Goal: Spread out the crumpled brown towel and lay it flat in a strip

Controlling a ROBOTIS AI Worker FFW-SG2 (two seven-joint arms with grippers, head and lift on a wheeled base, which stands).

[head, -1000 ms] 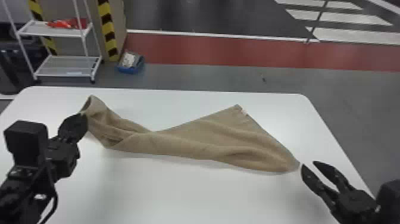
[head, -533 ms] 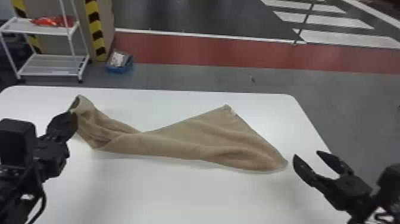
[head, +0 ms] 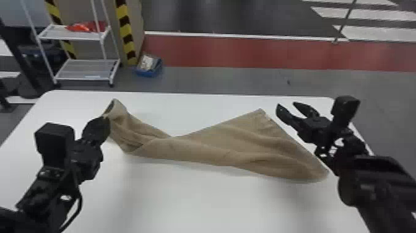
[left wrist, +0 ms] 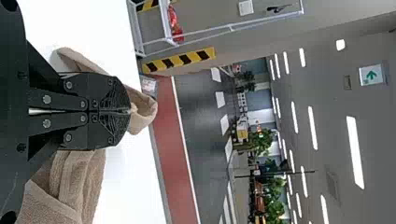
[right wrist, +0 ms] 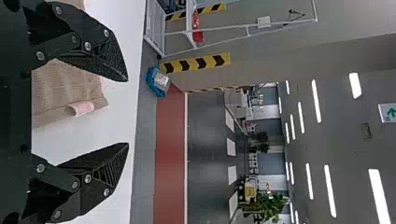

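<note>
The towel [head: 216,148] runs across the bench [head: 185,198], narrow and twisted toward the left edge, fanned out toward the right. Near the far left corner, the left gripper [left wrist: 130,112] has its end pinched and raised, presumably to anchor that side against a pull. The right gripper [right wrist: 127,112] is empty, fingers parted, toward the far right corner, beside the towel's labelled corner (the label [right wrist: 83,108] is pink), likely placed to grasp there and draw out the twist.
</note>
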